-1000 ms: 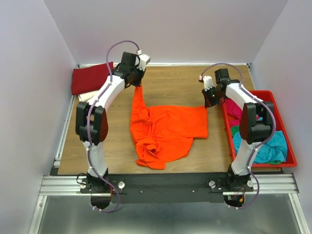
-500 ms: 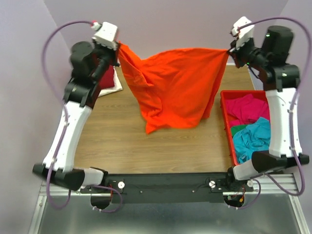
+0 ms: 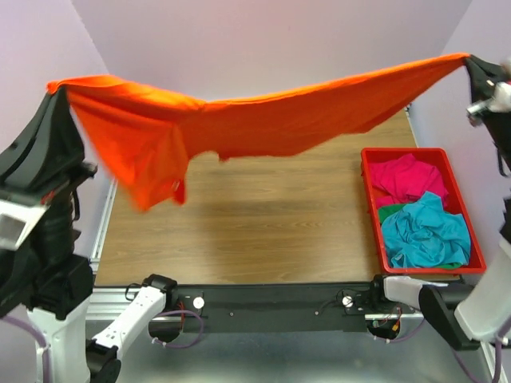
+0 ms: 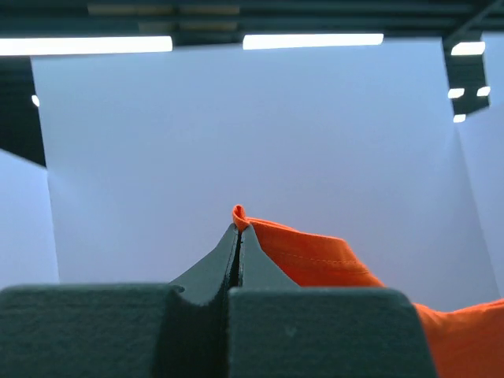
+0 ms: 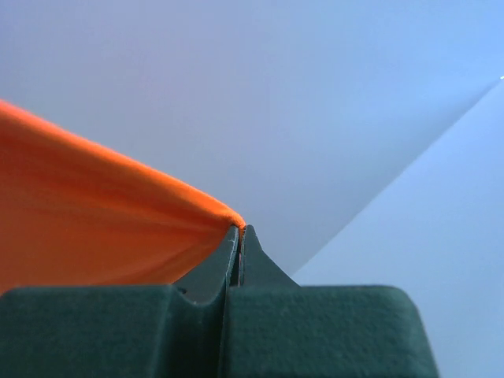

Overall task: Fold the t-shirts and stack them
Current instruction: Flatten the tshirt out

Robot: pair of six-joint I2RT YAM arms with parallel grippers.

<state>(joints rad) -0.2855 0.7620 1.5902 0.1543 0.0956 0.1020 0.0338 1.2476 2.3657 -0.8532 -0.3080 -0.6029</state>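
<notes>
Your left tool (image 4: pixel 239 229) & right tool (image 5: pixel 240 230), each clamped shut on a corner, hold the orange t-shirt (image 3: pixel 239 120) stretched high above the counter (image 3: pixel 263 231). Pink t-shirt (image 3: pixel 403 177) & teal t-shirt (image 3: pixel 423 231) lie in the red tray (image 3: pixel 399 151), at right.

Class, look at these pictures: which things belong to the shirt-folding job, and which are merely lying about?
Job in hand: orange t-shirt, stretched in the air between the left gripper and right gripper, both shut on it; magenta pink t-shirt and teal t-shirt, crumpled in the red tray.
Lying about: red tray; wooden table.
</notes>
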